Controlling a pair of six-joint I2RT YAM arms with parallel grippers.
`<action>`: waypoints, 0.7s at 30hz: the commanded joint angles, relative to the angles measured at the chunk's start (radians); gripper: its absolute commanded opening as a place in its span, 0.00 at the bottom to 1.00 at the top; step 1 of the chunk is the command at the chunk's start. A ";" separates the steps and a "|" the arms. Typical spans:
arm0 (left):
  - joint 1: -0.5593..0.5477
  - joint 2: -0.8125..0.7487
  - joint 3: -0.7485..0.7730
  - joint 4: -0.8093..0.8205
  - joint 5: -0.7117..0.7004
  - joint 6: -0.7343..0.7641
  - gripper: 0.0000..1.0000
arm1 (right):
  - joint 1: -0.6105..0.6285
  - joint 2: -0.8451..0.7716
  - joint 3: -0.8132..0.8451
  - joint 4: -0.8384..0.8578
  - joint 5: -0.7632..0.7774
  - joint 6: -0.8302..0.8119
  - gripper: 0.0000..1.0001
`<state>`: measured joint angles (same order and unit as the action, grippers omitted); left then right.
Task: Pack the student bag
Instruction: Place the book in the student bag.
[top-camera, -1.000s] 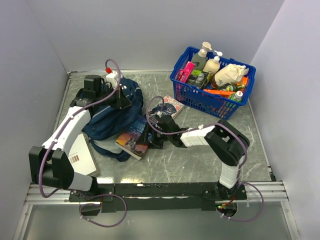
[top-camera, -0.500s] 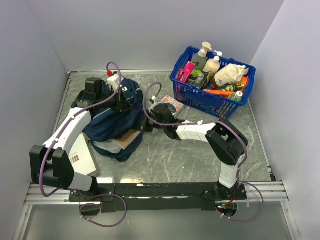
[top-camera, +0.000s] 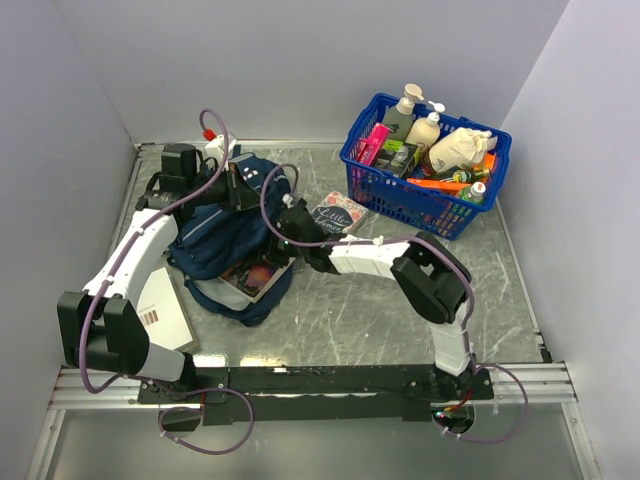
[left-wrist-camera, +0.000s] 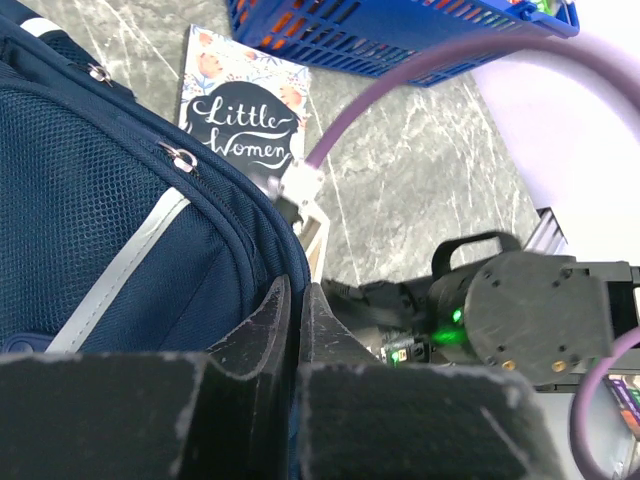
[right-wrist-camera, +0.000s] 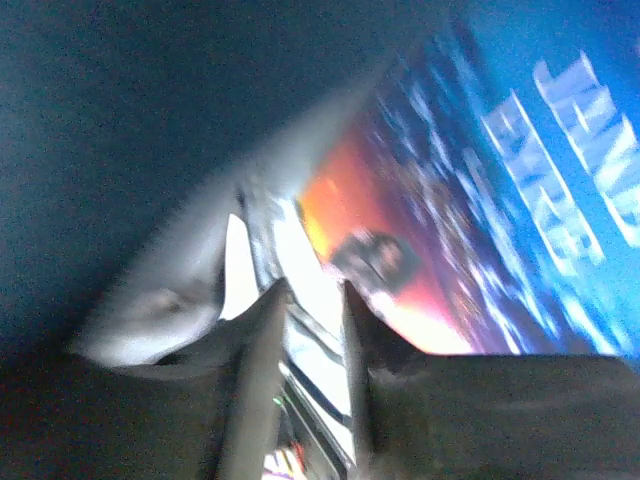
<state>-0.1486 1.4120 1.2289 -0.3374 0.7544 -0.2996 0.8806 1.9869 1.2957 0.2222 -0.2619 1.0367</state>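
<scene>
Two pincers, one clenched, one partly open: the left gripper (left-wrist-camera: 297, 292) pinches the navy student bag (left-wrist-camera: 110, 220) by its opening edge, arm arched forward above it; the right gripper (right-wrist-camera: 312, 292) is empty, beside a book (right-wrist-camera: 470, 200) inside that opening, forearm stretched low, sideways across the table (top-camera: 380, 320).

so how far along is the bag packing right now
Nothing looks fully packed yet. In hand: the left gripper pinches the navy fabric backpack at its rim, and the right gripper is empty, beside a colourful paperback book lying partway in the bag's mouth. Left: the Little Women paperback on the grey marbled table, perhaps the white book and the blue plastic basket contents.
</scene>
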 joint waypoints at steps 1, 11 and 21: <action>-0.008 -0.042 0.080 0.123 0.145 -0.035 0.01 | -0.002 -0.171 -0.141 -0.103 0.018 -0.095 0.52; -0.008 -0.051 0.060 0.141 0.114 -0.041 0.01 | 0.011 -0.379 -0.441 0.068 0.105 -0.181 0.00; -0.012 -0.035 0.060 0.178 0.069 -0.096 0.01 | 0.075 -0.185 -0.416 0.276 0.174 -0.095 0.00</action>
<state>-0.1482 1.4136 1.2289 -0.3202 0.7616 -0.3336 0.9333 1.7500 0.8917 0.2951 -0.1463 0.8944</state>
